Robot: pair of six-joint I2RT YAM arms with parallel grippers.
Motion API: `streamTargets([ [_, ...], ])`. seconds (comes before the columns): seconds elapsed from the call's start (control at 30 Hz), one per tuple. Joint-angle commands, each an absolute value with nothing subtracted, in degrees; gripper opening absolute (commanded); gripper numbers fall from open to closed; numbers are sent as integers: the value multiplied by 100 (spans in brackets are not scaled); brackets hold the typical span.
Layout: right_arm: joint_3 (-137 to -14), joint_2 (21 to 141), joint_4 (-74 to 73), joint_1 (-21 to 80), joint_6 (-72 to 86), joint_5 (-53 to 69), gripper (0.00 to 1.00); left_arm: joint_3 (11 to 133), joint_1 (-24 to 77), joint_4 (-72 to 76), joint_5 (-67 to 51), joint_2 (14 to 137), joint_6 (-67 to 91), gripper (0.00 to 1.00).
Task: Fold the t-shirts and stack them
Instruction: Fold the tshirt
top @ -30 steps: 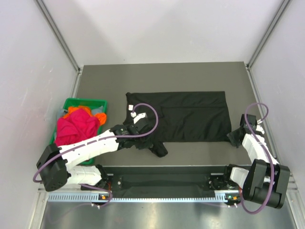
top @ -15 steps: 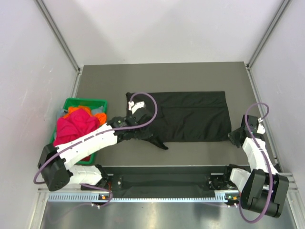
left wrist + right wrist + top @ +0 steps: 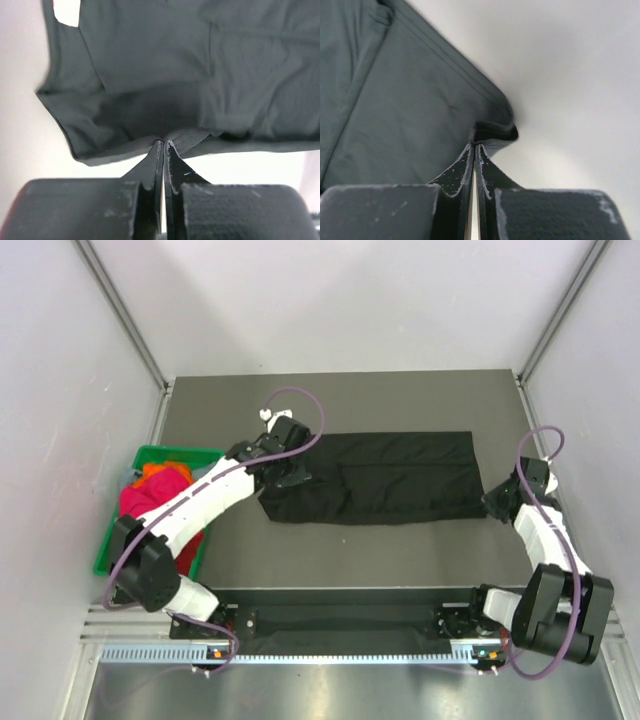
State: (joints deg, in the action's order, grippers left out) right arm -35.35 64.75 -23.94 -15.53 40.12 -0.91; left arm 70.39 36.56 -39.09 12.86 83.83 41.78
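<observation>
The black t-shirt [image 3: 390, 480] lies spread on the dark table as a wide folded band. My left gripper [image 3: 290, 472] is over its left end, shut on a fold of the black cloth [image 3: 165, 137]; a small white label [image 3: 67, 12] shows at the far left. My right gripper [image 3: 497, 502] is at the shirt's right near corner, shut on that corner [image 3: 492, 131]. Red, magenta and orange shirts [image 3: 150, 495] lie bunched in the green bin.
The green plastic bin [image 3: 150, 455] stands at the table's left edge, beside my left arm. Grey walls with metal posts close in the table on three sides. A metal rail [image 3: 340, 650] runs along the near edge.
My left gripper carried the shirt's near-left part up and away, over the left end of the shirt. The loose flap near the front edge is gone. My right gripper shifted slightly away with its corner.
</observation>
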Motion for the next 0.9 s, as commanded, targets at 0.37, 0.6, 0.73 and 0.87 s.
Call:
streamTargets([
  [0.37, -4474, 7839, -1170, -1538, 3568, 861, 0, 8964, 2523, -3946, 1046, 9720, 3393, 0],
  [0.6, -4702, 8033, -1055, -1433, 3656, 739, 0, 9351, 2356, -3973, 1002, 10169, 3235, 0],
  [0.73, -4913, 8244, -1055, -1433, 3709, 572, 0, 9439, 2259, -3894, 800, 10362, 3068, 0],
  [0.87, -5088, 8489, -941, -1424, 3770, 492, 0, 9544, 2232, -3832, 808, 10555, 2962, 0],
])
